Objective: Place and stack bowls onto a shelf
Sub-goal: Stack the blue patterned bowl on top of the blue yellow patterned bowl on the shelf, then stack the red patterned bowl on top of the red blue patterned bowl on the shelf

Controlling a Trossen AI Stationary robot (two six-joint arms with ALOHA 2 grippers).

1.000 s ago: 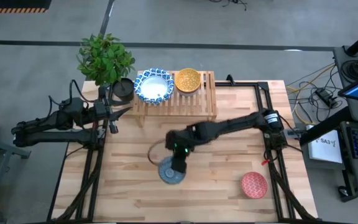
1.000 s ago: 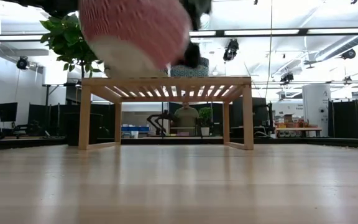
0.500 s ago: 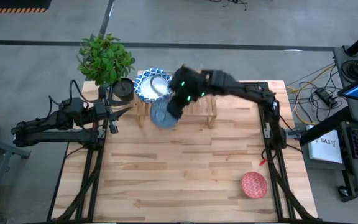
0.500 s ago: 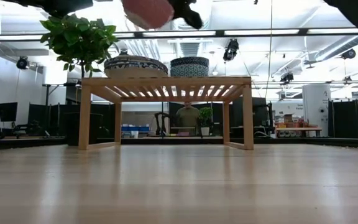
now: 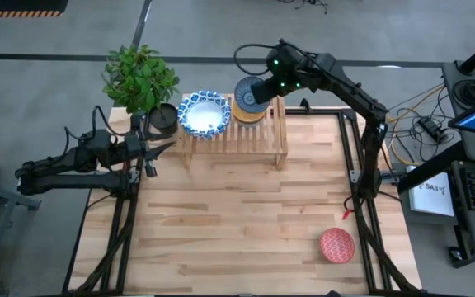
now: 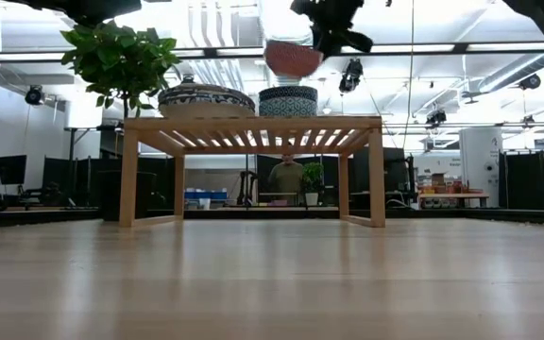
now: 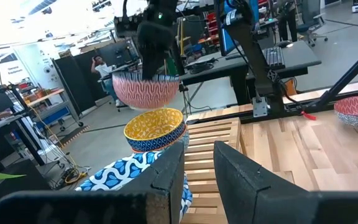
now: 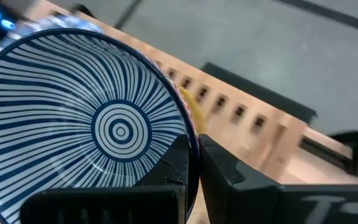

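The right gripper (image 5: 264, 89) hangs above the shelf (image 5: 262, 139), its fingers (image 8: 219, 174) pinched on the rim of the blue-grey bowl (image 5: 248, 93), one inside and one outside the wall. That bowl rides in the air just over the yellow bowl (image 7: 155, 129), which sits on the slats beside the wide white bowl (image 5: 204, 114); in the left wrist view no clear gap shows between the carried bowl's foot and the yellow rim below it. The red bowl (image 5: 336, 245) waits alone on the table (image 5: 246, 223), well apart from the shelf, near the right front corner. The bowls look like glazed ceramic: stiff, fairly heavy for a rim pinch, slick, and likely to chip if dropped or knocked together. A rim grip is the sensible hold, since the wall is thin enough to fit between the fingers, but the bowl may swing or slip, so it should probably be lowered level and centred into the yellow one before release. The left gripper (image 5: 159, 148) waits at the table's left edge near the plant pot (image 5: 162, 119), fingers (image 7: 166, 177) slightly parted and holding nothing.
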